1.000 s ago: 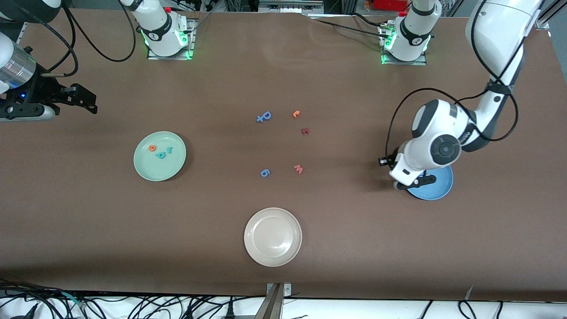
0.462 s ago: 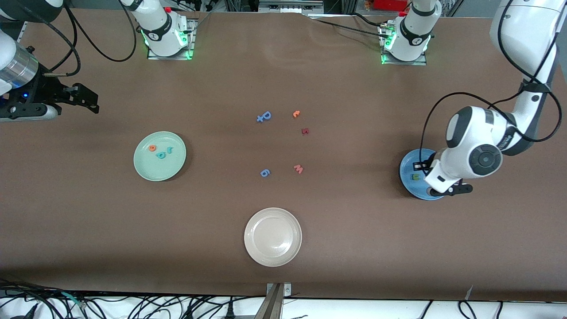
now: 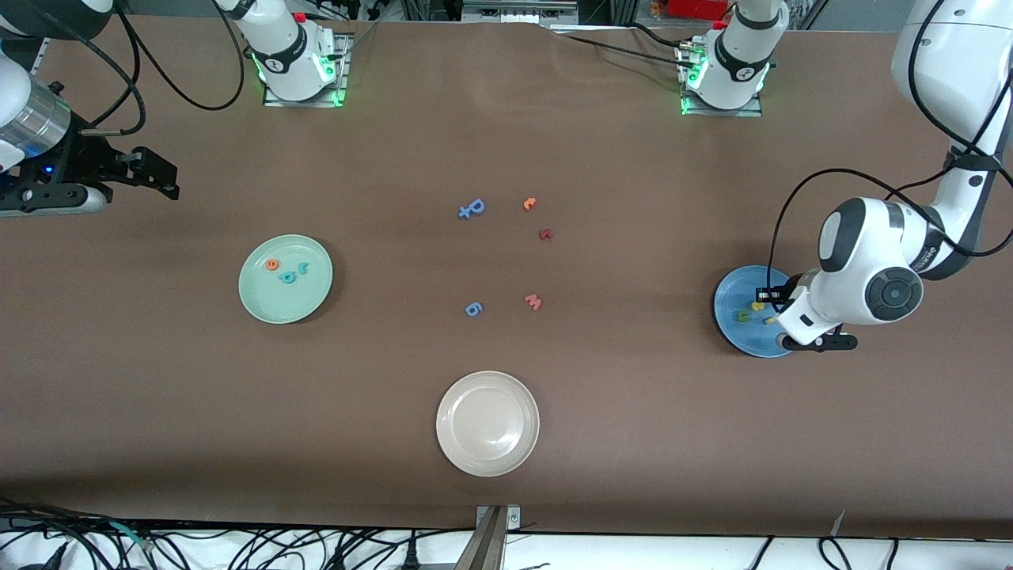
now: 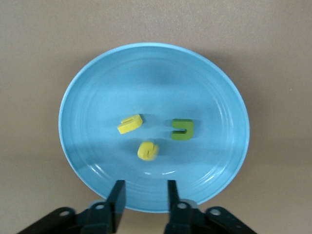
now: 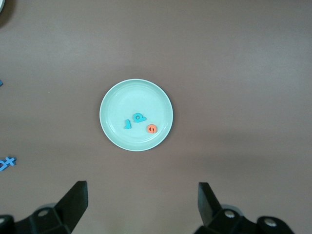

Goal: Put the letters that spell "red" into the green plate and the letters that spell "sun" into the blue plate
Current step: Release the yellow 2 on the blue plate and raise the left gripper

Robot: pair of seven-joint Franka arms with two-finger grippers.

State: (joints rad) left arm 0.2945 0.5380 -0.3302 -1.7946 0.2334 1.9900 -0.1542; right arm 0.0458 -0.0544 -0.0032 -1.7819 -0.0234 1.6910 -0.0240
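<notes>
Clearance matters now: my left gripper [image 4: 144, 195], fingers apart and empty, should rise straight off the blue plate [image 3: 732, 332] holding the sun letters [image 4: 146, 134], red letters [image 3: 288, 271] resting in the green plate [image 3: 261, 305], while my right gripper [image 5: 141, 202] waits wide open.

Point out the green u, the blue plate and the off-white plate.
green u [image 4: 183, 129], left wrist view, its middle.
blue plate [image 4: 97, 87], left wrist view, bare inner wall.
off-white plate [image 3: 487, 423], front view, bare centre.

green plate [image 3: 286, 279]: mint | blue plate [image 4: 154, 126]: plain mid-blue
</notes>
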